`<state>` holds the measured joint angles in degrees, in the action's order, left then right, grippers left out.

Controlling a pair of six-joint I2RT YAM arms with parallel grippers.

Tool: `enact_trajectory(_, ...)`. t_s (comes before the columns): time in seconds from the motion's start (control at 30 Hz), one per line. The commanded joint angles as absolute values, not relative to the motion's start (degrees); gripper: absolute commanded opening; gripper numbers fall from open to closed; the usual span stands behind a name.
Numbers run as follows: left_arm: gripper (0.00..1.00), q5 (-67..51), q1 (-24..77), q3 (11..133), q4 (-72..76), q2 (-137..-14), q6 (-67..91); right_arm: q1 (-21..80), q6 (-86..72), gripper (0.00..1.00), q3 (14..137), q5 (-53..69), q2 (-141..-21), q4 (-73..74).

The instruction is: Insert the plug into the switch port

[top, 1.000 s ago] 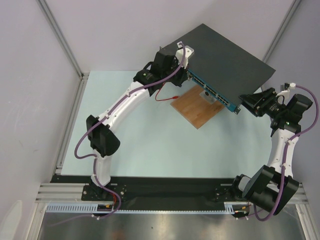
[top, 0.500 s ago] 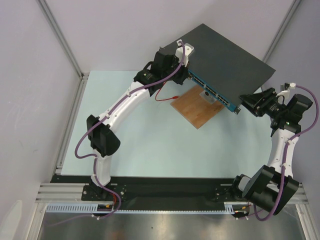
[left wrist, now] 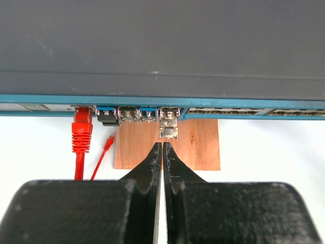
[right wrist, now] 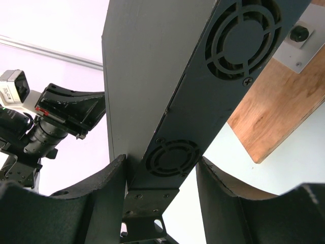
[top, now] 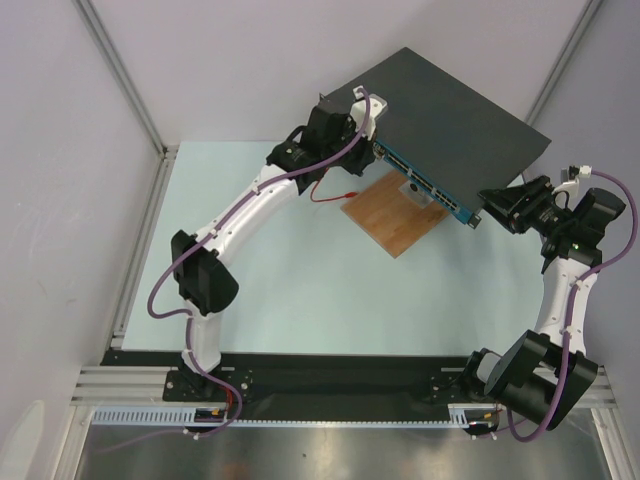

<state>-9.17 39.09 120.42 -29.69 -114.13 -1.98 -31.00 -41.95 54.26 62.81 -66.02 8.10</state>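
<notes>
Pale blue tabletop (top: 300,290) fills the floor of a white-walled cell in the overhead view. Toward 1 o'clock lies the switch (top: 450,110), a flat dark box whose blue port edge faces 7 o'clock and overhangs a wooden board (top: 395,225). The left pincer (top: 368,138) sits at the 9 o'clock end of that edge, its tips hidden under the wrist. A red cable (top: 335,195) trails below it. The right pincer (top: 492,207) meets the switch's 4 o'clock corner. The ports are too small to read from here.

From the left wrist, the left pincer (left wrist: 162,148) is closed tight, its fingers (left wrist: 150,162) pressed together with nothing between them. The tips point to 12 o'clock at a silver plug (left wrist: 168,124) seated in a port on the blue edge and jutting out past its neighbours. They stop just beside it; I cannot tell whether they touch. At 9 o'clock of the plug, the red cable's connector sits in another port, and the cable then drops behind the pincer body. The switch runs off both sides of the view.

From the right wrist, the right pincer (right wrist: 162,185) stands about half open. Its two fingers (right wrist: 109,193) bracket the switch's narrow vented end, one against each face, gripping it. The switch's far end is cut off at 12 o'clock. The board shows at 3 o'clock, partly covered.
</notes>
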Motion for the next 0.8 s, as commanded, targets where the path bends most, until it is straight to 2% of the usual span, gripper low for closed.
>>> enact_trajectory(0.0, 0.05, -9.7, 38.8, 120.2, -29.7, -111.4, -2.5, -30.6, -35.6, 0.0, 55.7, 62.2, -66.4, 5.7)
enact_trajectory(0.77, 0.05, -10.8, 39.2, 125.5, -26.5, -117.2, -0.4, -30.7, -34.9, 0.0, 55.7, 62.1, -66.6, 6.3)
